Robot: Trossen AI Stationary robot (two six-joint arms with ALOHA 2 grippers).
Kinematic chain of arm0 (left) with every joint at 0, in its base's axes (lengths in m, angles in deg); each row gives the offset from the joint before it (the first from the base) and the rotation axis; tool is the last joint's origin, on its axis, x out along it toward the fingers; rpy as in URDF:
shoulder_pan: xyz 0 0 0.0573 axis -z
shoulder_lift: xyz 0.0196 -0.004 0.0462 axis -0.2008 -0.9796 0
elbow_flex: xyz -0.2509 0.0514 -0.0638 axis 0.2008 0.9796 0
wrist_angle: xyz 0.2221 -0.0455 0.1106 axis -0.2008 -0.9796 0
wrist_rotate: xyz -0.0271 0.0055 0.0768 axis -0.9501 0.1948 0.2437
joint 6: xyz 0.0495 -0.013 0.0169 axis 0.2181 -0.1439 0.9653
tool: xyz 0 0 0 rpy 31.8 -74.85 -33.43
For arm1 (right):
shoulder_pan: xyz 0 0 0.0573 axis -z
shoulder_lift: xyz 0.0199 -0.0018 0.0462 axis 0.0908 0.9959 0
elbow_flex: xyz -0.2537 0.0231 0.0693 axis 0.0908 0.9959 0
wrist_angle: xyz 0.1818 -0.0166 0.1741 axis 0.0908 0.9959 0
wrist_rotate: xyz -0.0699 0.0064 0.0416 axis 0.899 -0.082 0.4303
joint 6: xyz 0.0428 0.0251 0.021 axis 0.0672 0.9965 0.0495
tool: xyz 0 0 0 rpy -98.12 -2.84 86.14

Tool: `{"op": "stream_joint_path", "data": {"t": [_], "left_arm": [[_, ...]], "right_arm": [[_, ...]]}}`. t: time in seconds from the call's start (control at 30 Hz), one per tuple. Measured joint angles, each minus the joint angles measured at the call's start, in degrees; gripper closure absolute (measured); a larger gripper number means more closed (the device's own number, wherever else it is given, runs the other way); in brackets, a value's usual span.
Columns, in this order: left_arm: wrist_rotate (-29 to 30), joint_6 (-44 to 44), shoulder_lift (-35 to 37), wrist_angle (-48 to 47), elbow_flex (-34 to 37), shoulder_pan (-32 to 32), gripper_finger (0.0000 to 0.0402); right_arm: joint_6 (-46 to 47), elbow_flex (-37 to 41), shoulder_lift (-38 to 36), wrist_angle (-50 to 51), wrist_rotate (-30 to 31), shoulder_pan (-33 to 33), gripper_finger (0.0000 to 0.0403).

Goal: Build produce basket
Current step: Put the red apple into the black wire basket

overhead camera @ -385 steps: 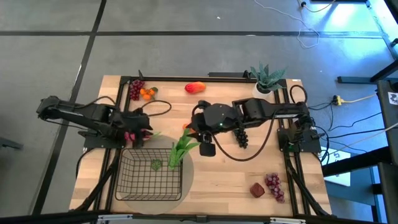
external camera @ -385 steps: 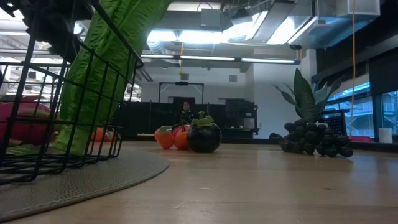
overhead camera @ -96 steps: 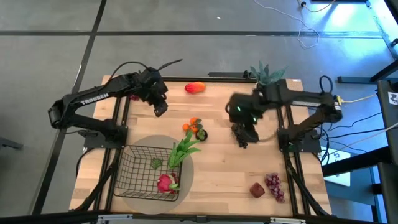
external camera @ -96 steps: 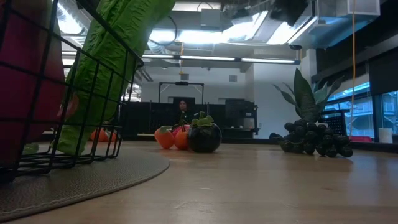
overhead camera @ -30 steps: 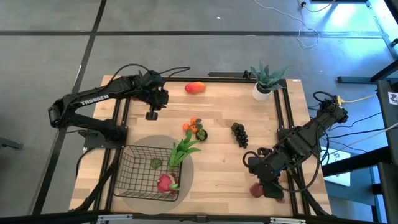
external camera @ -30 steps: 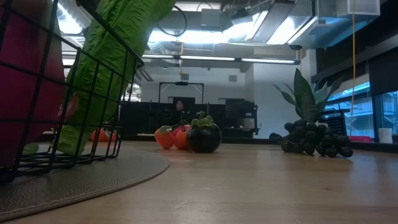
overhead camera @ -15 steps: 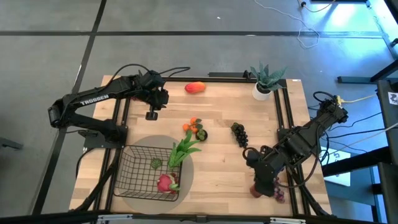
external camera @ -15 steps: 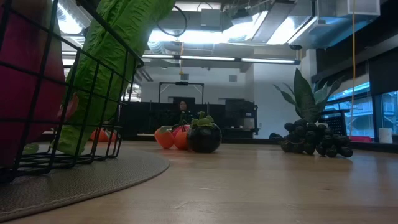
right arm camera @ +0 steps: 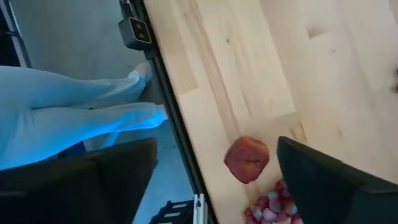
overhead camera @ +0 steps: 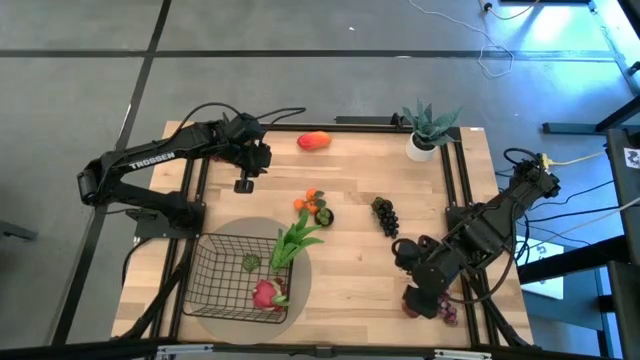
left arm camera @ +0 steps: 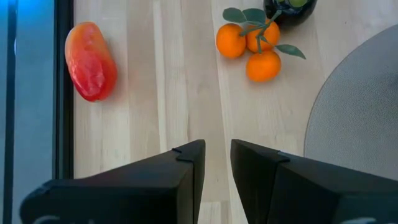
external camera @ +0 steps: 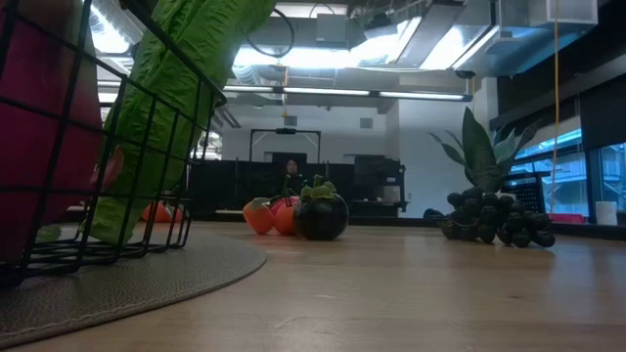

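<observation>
The black wire basket (overhead camera: 232, 283) stands on a grey round mat near the left front and holds a pink dragon fruit (overhead camera: 265, 294). A green leafy stalk (overhead camera: 292, 243) leans over its far right rim. My right gripper (overhead camera: 422, 298) hovers open over the near right corner. In the right wrist view a dark red fruit (right arm camera: 247, 160) and a red-purple grape bunch (right arm camera: 273, 206) lie on the table between its spread fingers, which touch neither. My left gripper (left arm camera: 217, 163) hangs over the far left of the table, its fingers a narrow gap apart with nothing between them.
Small oranges (overhead camera: 312, 202) and a dark round fruit (overhead camera: 324, 215) lie mid-table, with a black grape bunch (overhead camera: 385, 216) to their right. A red-orange mango (overhead camera: 314, 141) sits at the far edge. A spiky plant in a white pot (overhead camera: 428, 128) stands at the far right.
My right gripper has shifted a little toward the table's left over the near right corner, uncovering part of the red-purple grapes.
</observation>
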Motion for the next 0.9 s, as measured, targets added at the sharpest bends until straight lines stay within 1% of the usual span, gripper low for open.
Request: {"op": "stream_joint_path", "data": {"t": [0.17, 0.27, 0.37, 0.57, 0.73, 0.9], "left_arm": [[0.00, -0.01, 0.00, 0.00, 0.00, 0.00, 0.0335], [0.00, -0.01, 0.00, 0.00, 0.00, 0.00, 0.0335], [0.00, 0.02, 0.00, 0.00, 0.00, 0.02, 0.0335], [0.00, 0.00, 0.00, 0.00, 0.00, 0.00, 0.0335], [0.00, 0.00, 0.00, 0.00, 0.02, 0.00, 0.0335], [0.00, 0.00, 0.00, 0.01, 0.02, 0.00, 0.0335]], "right_arm": [[8.58, 0.00, 0.00, -1.49, -3.27, -0.27, 0.0072], [8.52, -0.04, 0.56, -1.11, -3.22, -1.56, 0.0072], [6.73, -0.04, 2.44, 0.82, -2.93, -2.94, 0.0072], [-3.21, -0.04, 7.97, 0.73, -7.96, -3.80, 0.0072], [-9.10, -0.04, 12.75, 0.69, -14.66, -3.80, 0.0072], [-10.72, -0.02, 16.29, 0.42, -22.45, -3.78, 0.0072]]}}
